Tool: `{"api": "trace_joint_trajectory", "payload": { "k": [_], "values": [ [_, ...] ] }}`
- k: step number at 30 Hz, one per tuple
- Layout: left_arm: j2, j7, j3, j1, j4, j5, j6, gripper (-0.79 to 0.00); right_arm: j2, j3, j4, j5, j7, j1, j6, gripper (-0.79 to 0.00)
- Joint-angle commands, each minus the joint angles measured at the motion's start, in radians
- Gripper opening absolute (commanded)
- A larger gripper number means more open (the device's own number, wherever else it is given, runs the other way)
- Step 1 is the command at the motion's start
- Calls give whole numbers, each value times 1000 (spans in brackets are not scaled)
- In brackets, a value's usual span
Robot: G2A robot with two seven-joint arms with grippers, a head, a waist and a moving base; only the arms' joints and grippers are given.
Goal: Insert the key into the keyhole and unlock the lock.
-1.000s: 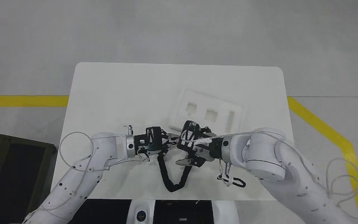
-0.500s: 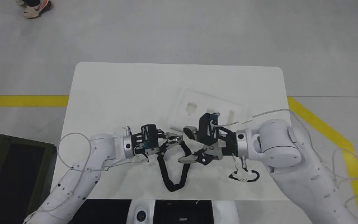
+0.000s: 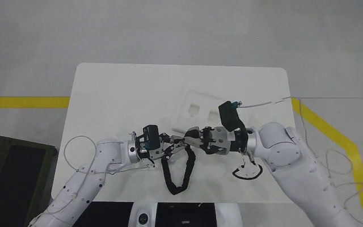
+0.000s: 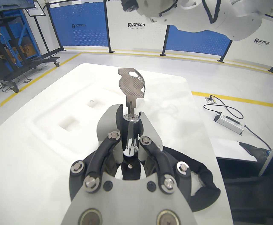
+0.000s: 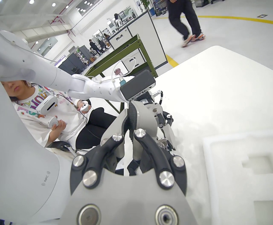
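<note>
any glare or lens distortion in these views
Left wrist view: the chrome lock cylinder mirrors bright streaks, and the white foam tray nearly blends into the table. Right wrist view: ceiling lights glare white. Top view: even light, no glare.

We see a pale grey floor (image 3: 170, 28) crossed by a yellow line (image 3: 34, 102) beside the white tabletop (image 3: 113, 91). Blue partition panels (image 4: 85, 36) fence the area, with a blue shelf trolley (image 4: 29, 45) at one side. A green metal rack (image 5: 148, 57) stands near, and ceiling lights (image 5: 31, 1) shine above.
</note>
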Motion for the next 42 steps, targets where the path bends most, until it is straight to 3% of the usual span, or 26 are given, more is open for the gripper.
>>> {"api": "trace_joint_trajectory", "payload": {
  "k": [1, 10, 21, 42],
  "values": [
    [-2, 4, 4, -1, 3, -8, 0, -785, -4, -14, 1, -33, -14, 5, 40, -785],
    [-8, 26, 4, -4, 6, -36, -8, -785, -12, -59, -4, -139, -13, 16, 119, -785],
    [-11, 31, 2, -3, 17, -31, -15, -785, -9, -18, -23, -150, -46, 18, 109, -785],
    [-16, 58, -13, 8, 14, -42, -24, -785, -11, -40, -15, -162, -29, 12, 113, -785]
  ]
}}
